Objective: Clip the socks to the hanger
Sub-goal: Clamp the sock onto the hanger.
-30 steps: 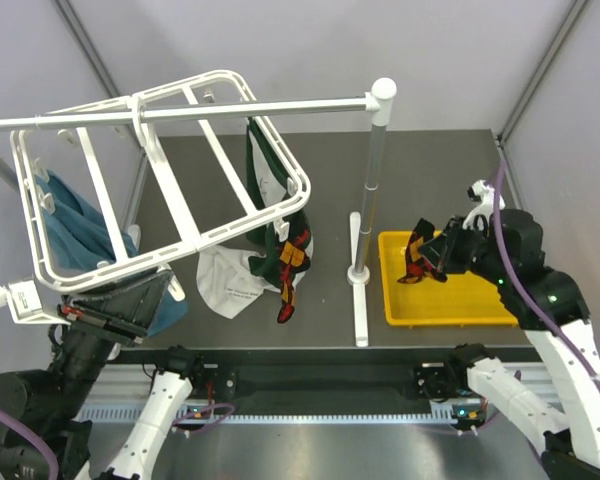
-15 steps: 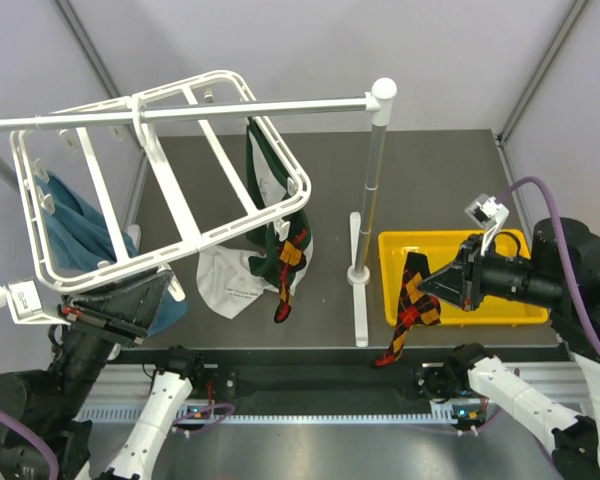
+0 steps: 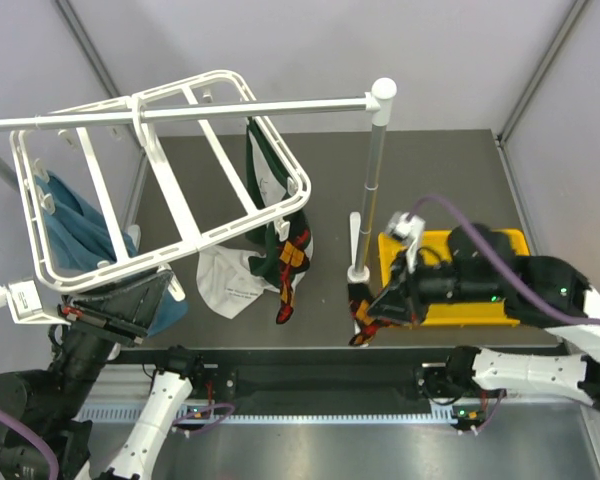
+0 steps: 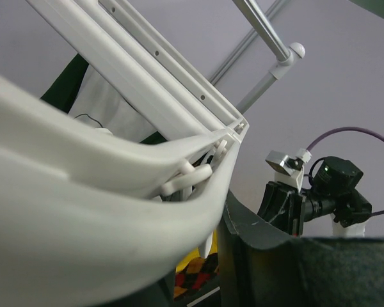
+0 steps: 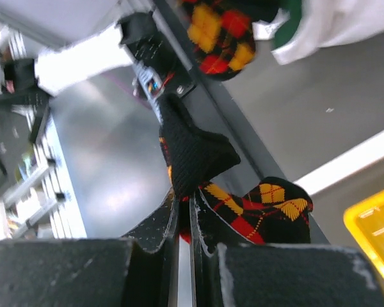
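Right gripper (image 5: 184, 211) is pinching the argyle sock (image 5: 201, 160) by a thin fold, jaws closed tight on it. The rest of the sock is dangling at the near table edge, just in front of the rail post's white foot (image 3: 358, 300).

Left gripper (image 3: 120, 310) is sitting at the near left corner under the hanger (image 3: 173, 195). Whether it is gripping the rim or only resting against it, I cannot tell (wrist view is mostly filled with white frame). One small clip (image 4: 191, 176) is showing close by under that rim.

Risks, as I am judging them:
- The pinch is taking little fabric, so a quick swing may be pulling the sock free.
- The loose end is hanging low, so it may be catching the foot or the post (image 3: 373, 190) on the way left.
- The hanger's right corner is already carrying a hung argyle sock (image 3: 290, 268), a dark green one (image 3: 265, 165) and a white-grey one (image 3: 230, 285), so crowding there is risking a knock.

Room: bare tabletop (image 3: 325, 215) between post and hung socks is looking passable. The yellow tray (image 3: 460, 322) is lying to the right, behind the arm.
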